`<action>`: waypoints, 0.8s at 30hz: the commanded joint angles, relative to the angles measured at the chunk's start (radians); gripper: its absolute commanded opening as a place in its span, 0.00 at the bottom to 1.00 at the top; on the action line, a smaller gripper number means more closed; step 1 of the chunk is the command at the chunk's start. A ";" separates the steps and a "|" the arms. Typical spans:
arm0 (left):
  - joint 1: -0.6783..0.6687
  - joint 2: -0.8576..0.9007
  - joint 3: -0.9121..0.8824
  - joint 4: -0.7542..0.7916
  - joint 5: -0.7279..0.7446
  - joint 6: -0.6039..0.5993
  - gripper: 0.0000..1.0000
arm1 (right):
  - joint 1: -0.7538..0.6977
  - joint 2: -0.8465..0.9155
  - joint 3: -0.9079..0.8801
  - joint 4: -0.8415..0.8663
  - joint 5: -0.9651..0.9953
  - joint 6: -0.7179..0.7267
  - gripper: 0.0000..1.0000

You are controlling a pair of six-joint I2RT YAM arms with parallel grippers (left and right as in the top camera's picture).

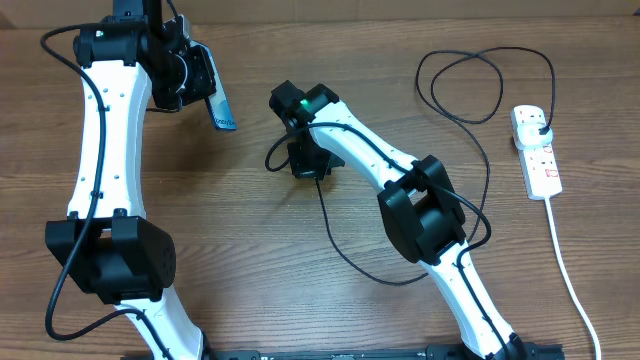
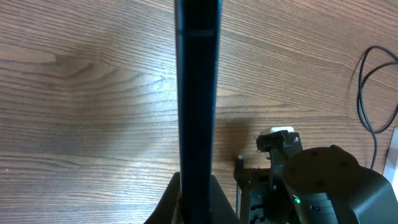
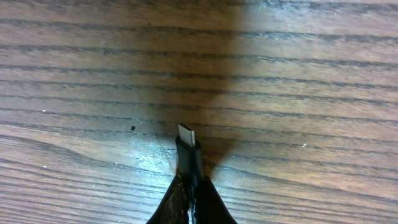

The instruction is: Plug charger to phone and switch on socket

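My left gripper (image 1: 203, 92) is shut on the phone (image 1: 221, 111), held off the table at the back left with its light blue screen showing. In the left wrist view the phone (image 2: 198, 93) stands edge-on as a dark bar rising from between the fingers of the left gripper (image 2: 196, 190). My right gripper (image 1: 306, 162) hovers mid-table, shut on the charger's connector end. The metal tip (image 3: 186, 134) pokes out beyond the right gripper (image 3: 191, 186), just over the wood. The black charger cable (image 1: 341, 252) loops right to its plug (image 1: 540, 126) in the socket (image 1: 541, 165).
The white power strip lies at the right edge with its white cord (image 1: 566, 270) trailing toward the front. Cable loops (image 1: 460, 85) lie at the back right. The right arm's wrist (image 2: 314, 186) shows close to the phone in the left wrist view.
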 commanded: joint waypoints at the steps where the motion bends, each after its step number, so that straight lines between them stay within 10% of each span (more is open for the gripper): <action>1: 0.005 -0.008 0.013 0.013 0.056 0.003 0.04 | 0.003 0.008 -0.023 0.022 0.012 -0.012 0.04; 10: 0.006 -0.008 0.013 0.138 0.620 0.296 0.04 | -0.127 -0.173 0.036 0.076 -0.521 -0.317 0.04; 24: 0.006 -0.008 0.013 0.306 0.993 0.295 0.04 | -0.104 -0.426 0.036 0.021 -0.526 -0.372 0.04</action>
